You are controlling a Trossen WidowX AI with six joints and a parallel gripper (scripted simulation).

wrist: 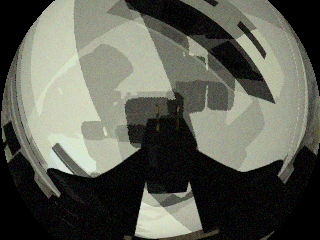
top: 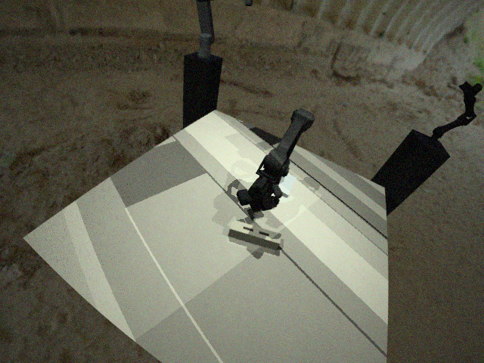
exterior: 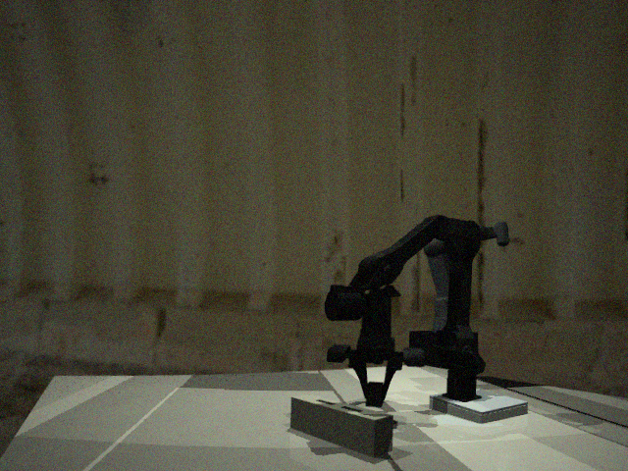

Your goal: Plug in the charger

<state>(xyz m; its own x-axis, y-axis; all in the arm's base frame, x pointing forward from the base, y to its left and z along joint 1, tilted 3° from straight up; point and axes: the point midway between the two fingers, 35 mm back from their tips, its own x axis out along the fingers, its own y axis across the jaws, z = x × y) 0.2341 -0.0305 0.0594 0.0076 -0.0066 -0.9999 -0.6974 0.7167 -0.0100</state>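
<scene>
Jaws of the gripper [top: 254, 215] [exterior: 374, 400] [wrist: 169, 155]: clamped on the charger [exterior: 375, 390] [wrist: 169, 160], prongs bare beyond them. Body appears light, rigid; sides suit gripping. Power strip [top: 255, 236] [exterior: 340, 426] [wrist: 225, 52] sits beside the jaws.

Behind the pale, shadow-streaked tabletop [top: 187, 249] [exterior: 167, 420] rises a dim, ribbed brownish wall [top: 363, 23] [exterior: 228, 177], above rough brown ground [top: 78, 97].

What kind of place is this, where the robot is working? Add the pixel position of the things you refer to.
Possibly a tunnel or underground shelter: ribbed, stained wall [exterior: 228, 177], rough earthen ground [top: 78, 97] around the table [top: 164, 242] [exterior: 152, 415], and dim light.
</scene>
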